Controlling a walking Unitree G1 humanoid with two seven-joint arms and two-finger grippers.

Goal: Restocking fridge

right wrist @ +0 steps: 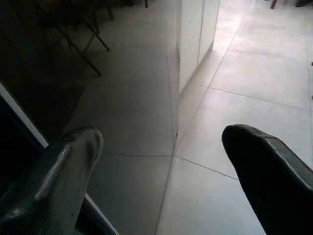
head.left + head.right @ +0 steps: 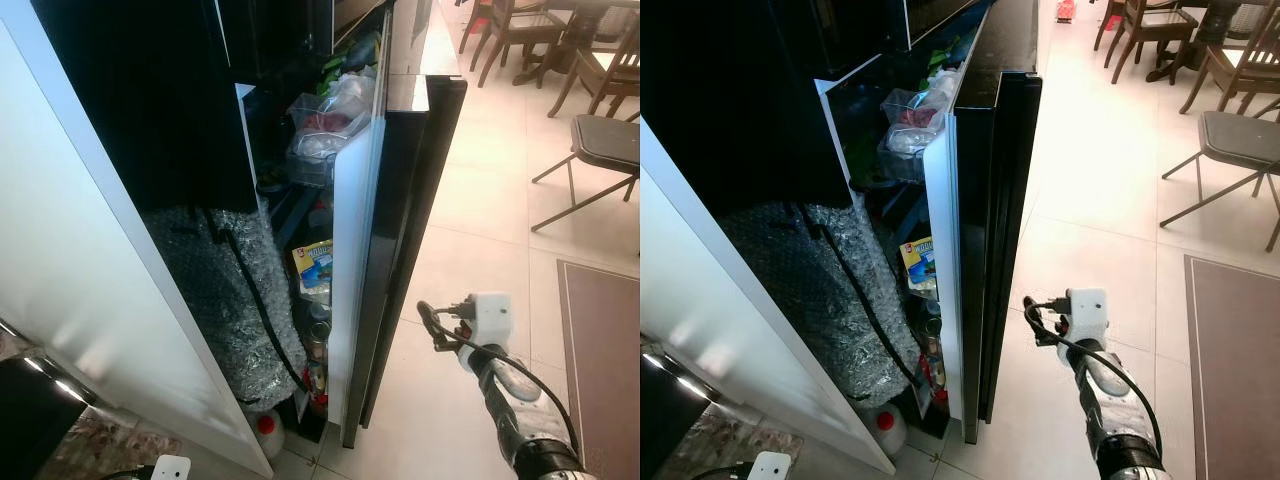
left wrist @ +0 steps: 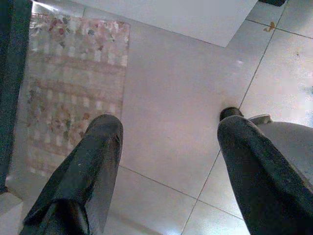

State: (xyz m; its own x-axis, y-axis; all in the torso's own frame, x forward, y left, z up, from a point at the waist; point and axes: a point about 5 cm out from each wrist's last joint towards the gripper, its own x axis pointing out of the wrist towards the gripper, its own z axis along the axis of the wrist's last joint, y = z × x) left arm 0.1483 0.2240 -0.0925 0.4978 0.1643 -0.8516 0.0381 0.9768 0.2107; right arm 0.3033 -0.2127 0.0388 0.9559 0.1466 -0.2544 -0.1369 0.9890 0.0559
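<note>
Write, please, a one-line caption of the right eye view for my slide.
Open fridge door with stocked shelves; right gripper raised beside it over the tiled floor.

fridge door: we see glossy black outside, white inner lining
door shelves: clear tubs; we make out red and white contents
carton: yellow with blue print
silver wrap: crinkled foil-grey, with a black cable across it
bottle: whitish with a red cap
floor: we note pale cream tiles with thin dark grout lines
rug: faded pink and beige, floral bands
mat: brown with a paler border
chairs: dark wood; the nearer folding one has a dark grey seat and metal legs
right gripper: black fingers; white wrist block, silver arm
left gripper: black fingers, we see dull sheen
</note>
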